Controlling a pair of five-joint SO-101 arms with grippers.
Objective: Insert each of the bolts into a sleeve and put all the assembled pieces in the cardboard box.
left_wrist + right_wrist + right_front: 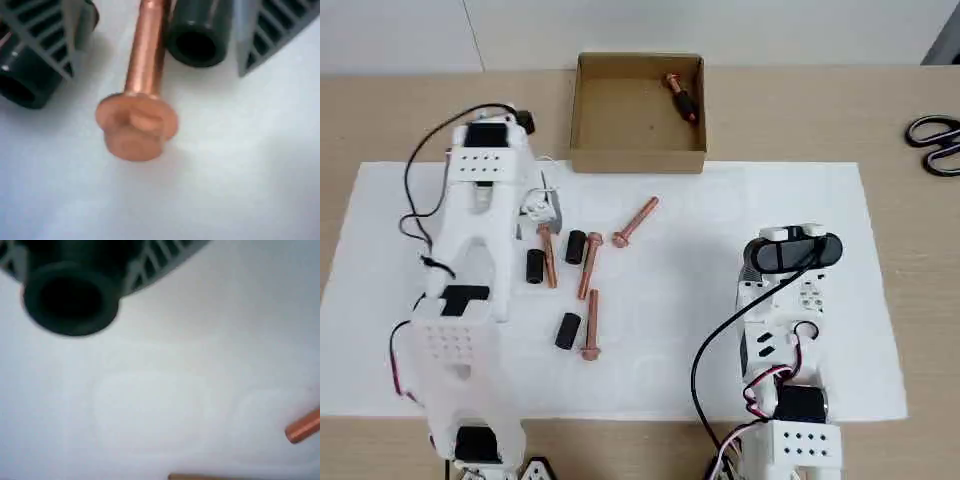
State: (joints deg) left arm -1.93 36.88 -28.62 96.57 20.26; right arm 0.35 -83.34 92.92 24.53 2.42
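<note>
Copper bolts, high view: four loose bolts (590, 265) lie on the white sheet (840, 200) covering the desk, on the near side of the cardboard box (638, 158). Three black sleeves (575, 247) lie among them, grouped closely, likely so that either arm can reach.
Box contents, high view: one assembled piece (682, 97) lies inside the cardboard box near its far right corner, so I judge four pairs are left to join.
Left arm, high view: the left hand (545, 212) hangs just in front of the box's near left corner, above the end of the leftmost bolt (548, 255).
Right arm, high view: the right arm (775, 320) is folded up well apart from the box, off its near right side and clear of the loose parts.
Left wrist view: the fingers (280, 30) are spread, one on each side of the bolt's shank, and not gripping. The flanged head faces the camera. One neighbouring sleeve (200, 35) lies just beside a finger, so closing could nudge it.
Right wrist view: the right hand (75, 270) is clamped on the held sleeve (70, 302), with its bore turned outward. It looks presented so that a bolt can be pushed in. A bolt tip (302, 427) rests on the sheet.
</note>
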